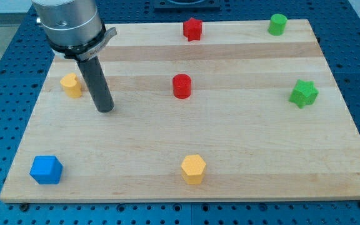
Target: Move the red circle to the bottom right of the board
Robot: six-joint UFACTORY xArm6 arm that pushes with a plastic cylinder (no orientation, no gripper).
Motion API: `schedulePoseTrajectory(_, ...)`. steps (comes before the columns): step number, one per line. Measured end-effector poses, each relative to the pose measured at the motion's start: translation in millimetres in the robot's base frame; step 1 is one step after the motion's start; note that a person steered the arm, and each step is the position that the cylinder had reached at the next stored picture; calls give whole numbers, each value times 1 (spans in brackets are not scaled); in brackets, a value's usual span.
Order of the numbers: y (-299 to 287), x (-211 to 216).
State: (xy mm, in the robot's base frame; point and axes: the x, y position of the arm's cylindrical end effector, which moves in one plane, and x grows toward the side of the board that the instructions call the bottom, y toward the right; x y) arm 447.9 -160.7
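The red circle (182, 85) stands upright near the middle of the board (242, 156), a little toward the view's top. It is a short round cylinder with its axis vertical, so it points no particular way across the board. No hand shows: the arm ends in a plain dark rod, and my tip (105, 109) rests on the wood well to the view's left of the red circle, just right of the yellow block (71, 85), apart from it.

The board is pale wood in lengthwise strips, smooth, lying on a blue perforated desk (5, 75). The blocks look matte and solid. A red star (193, 29) and a green cylinder (277, 24) sit along the top edge, a green star (304, 93) near the right edge, a yellow hexagon (194, 169) at bottom centre, and a blue cube (46, 169) at bottom left. Nothing here holds anything else; all blocks stand apart.
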Motion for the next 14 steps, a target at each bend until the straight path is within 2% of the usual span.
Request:
schedulePoseTrajectory(2,0,-67)
schedulePoseTrajectory(8,212,-34)
schedulePoseTrajectory(12,256,-35)
schedulePoseTrajectory(14,287,16)
